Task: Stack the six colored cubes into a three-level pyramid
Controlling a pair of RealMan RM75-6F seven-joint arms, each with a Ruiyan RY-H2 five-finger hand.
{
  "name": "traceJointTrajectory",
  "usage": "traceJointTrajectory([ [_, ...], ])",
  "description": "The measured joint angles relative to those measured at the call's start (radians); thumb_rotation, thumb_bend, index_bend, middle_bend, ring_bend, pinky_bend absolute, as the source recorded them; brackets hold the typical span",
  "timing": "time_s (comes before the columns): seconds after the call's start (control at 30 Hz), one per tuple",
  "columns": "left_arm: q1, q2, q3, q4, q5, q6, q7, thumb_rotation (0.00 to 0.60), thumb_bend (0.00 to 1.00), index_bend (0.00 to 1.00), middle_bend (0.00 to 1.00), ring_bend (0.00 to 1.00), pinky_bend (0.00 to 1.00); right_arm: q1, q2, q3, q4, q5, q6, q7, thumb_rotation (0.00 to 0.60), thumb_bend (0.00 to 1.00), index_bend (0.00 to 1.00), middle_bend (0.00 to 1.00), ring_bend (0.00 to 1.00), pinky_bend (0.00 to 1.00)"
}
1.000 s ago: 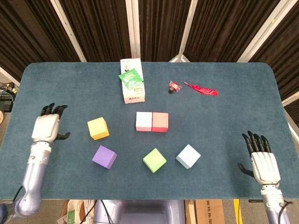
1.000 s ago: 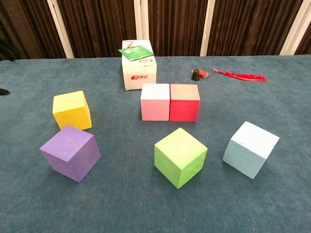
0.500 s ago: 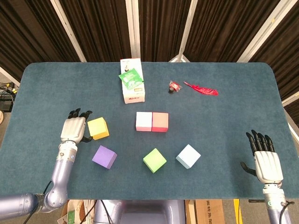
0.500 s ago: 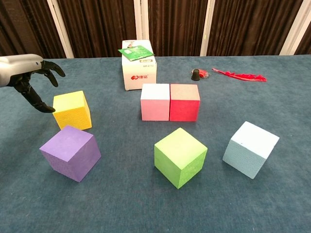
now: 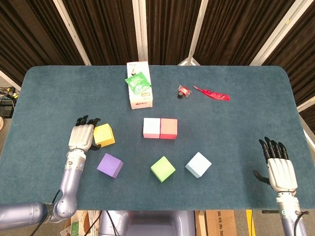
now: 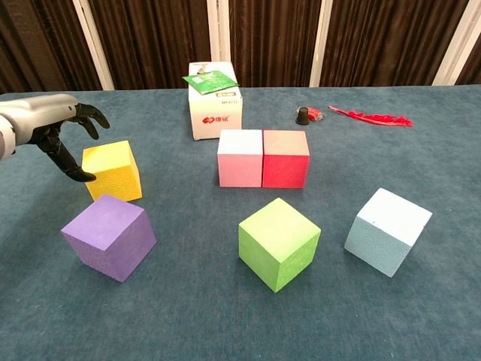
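Observation:
Six cubes lie on the blue table (image 5: 236,123). A pink cube (image 5: 151,128) and a red cube (image 5: 169,128) sit side by side in the middle, touching. A yellow cube (image 5: 104,134) lies at the left, with a purple cube (image 5: 110,165) in front of it. A green cube (image 5: 163,168) and a light blue cube (image 5: 198,164) lie toward the front. My left hand (image 5: 82,135) hovers just left of the yellow cube (image 6: 111,170), fingers spread, thumb close to its side. My left hand (image 6: 56,128) holds nothing. My right hand (image 5: 279,166) hovers open at the front right edge.
A white carton (image 5: 139,91) with a green packet on top stands at the back centre. A small dark object (image 5: 183,92) and a red feather (image 5: 212,93) lie to its right. Dark curtains hang behind the table.
My left hand has moved right from the table's left edge to beside the yellow cube. The right hand has barely shifted. No cube has moved.

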Motion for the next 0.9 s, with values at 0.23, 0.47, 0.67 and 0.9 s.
traceJointTrajectory([
  [0.23,-0.006,-0.018,0.005,0.031,-0.010,0.007,0.000,0.600,0.25,0.20,0.19,0.00,0.00,0.002,0.000,0.005,0.009,0.005,-0.017,0.010,0.600,0.24,0.00,0.00,0.00,0.00],
  [0.47,-0.012,-0.038,0.013,0.064,-0.017,0.005,0.003,0.600,0.26,0.20,0.22,0.00,0.00,0.004,-0.003,0.010,0.017,0.007,-0.025,0.012,0.600,0.23,0.00,0.00,0.00,0.00],
  [0.67,-0.019,-0.047,0.016,0.074,-0.015,0.003,0.008,0.600,0.28,0.22,0.25,0.00,0.00,0.006,-0.006,0.014,0.023,0.012,-0.034,0.013,0.600,0.23,0.00,0.00,0.00,0.00],
  [0.9,-0.024,-0.054,0.013,0.095,-0.030,-0.001,0.014,0.600,0.29,0.22,0.25,0.00,0.00,0.003,-0.004,0.017,0.023,0.011,-0.032,0.017,0.600,0.24,0.00,0.00,0.00,0.00],
])
